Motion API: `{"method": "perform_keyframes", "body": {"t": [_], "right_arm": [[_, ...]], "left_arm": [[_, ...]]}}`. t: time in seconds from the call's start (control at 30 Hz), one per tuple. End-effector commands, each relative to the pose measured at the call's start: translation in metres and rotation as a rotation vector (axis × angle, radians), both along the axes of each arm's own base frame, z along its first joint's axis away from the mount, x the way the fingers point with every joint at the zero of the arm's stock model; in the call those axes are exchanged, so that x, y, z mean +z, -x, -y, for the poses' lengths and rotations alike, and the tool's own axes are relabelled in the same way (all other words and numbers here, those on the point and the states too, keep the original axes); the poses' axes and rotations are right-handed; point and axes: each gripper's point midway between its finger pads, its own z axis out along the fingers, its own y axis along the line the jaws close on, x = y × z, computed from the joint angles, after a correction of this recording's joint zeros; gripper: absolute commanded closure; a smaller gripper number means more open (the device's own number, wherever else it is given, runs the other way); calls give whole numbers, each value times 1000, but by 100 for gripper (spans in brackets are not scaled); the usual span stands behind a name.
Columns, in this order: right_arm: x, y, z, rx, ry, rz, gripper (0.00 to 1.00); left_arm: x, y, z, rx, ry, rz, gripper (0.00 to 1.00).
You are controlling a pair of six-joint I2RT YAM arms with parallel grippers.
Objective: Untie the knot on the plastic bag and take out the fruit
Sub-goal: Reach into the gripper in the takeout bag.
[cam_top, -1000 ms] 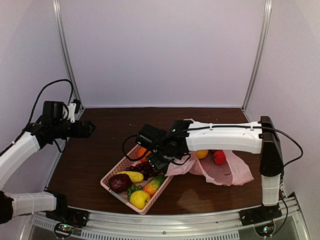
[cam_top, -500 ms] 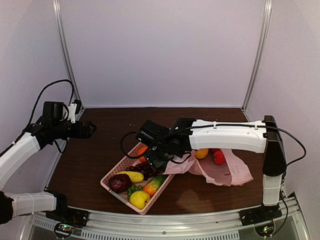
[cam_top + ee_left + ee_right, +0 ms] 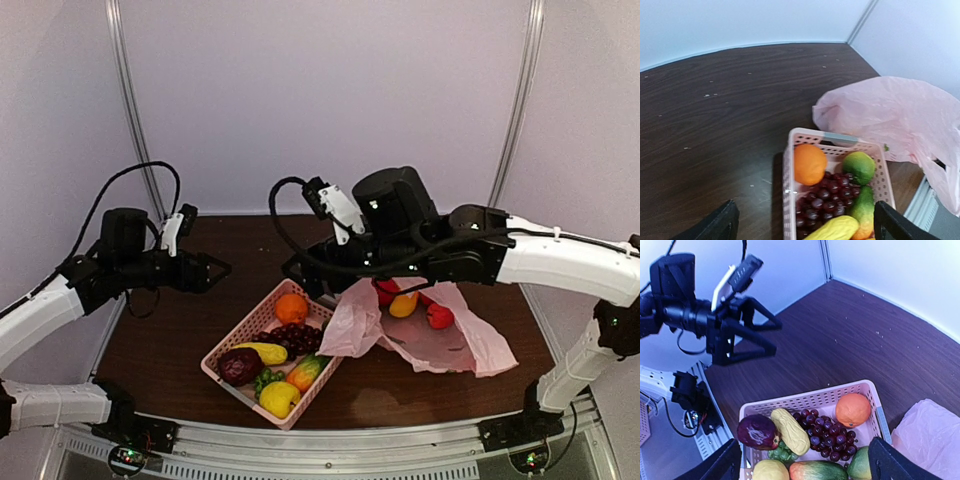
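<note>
No lettering, label, brand, number or sign can be read in any of the views. The plastic bag (image 3: 880, 115) carries only a tiny greenish printed speck at its lower edge, right of centre in the left wrist view, and it is too small to make out.

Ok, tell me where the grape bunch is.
Top view: the grape bunch lies in the pink basket, left of centre, just in front of the orange and left of the pink bag.
</note>
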Motion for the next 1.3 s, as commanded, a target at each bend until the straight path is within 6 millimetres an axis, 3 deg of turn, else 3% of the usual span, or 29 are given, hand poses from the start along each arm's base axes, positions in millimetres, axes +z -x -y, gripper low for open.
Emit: {"method": "perform_keyframes", "body": {"t": [0.0, 0.2, 0.5, 0.63, 0.77, 1.0, 1.1, 1.27], "right_arm": [[29, 6, 14, -3, -120, 47, 11], [27, 12, 58, -66, -134, 65, 9], [12, 44, 108, -27, -185, 27, 10], [5, 50, 118, -23, -206, 9, 11], [3, 56, 122, -7, -226, 5, 11], [-2, 62, 126, 19, -215, 7, 11], [-2, 65, 127, 33, -223, 5, 13], [-9, 76, 123, 88, -213, -10, 15]], "left_arm": [[28, 22, 43, -76, 164, -14, 5], [44, 65, 102, -215, 320, -81, 4], [45, 122, 177, -401, 398, -166, 3], [30, 135, 200, -447, 381, -217, 3], [31, 149, 220, -505, 391, -237, 3], [14, 161, 239, -543, 377, -306, 3], [12, 166, 245, -565, 383, -323, 15], [7, 168, 254, -576, 376, -358, 59]]}}
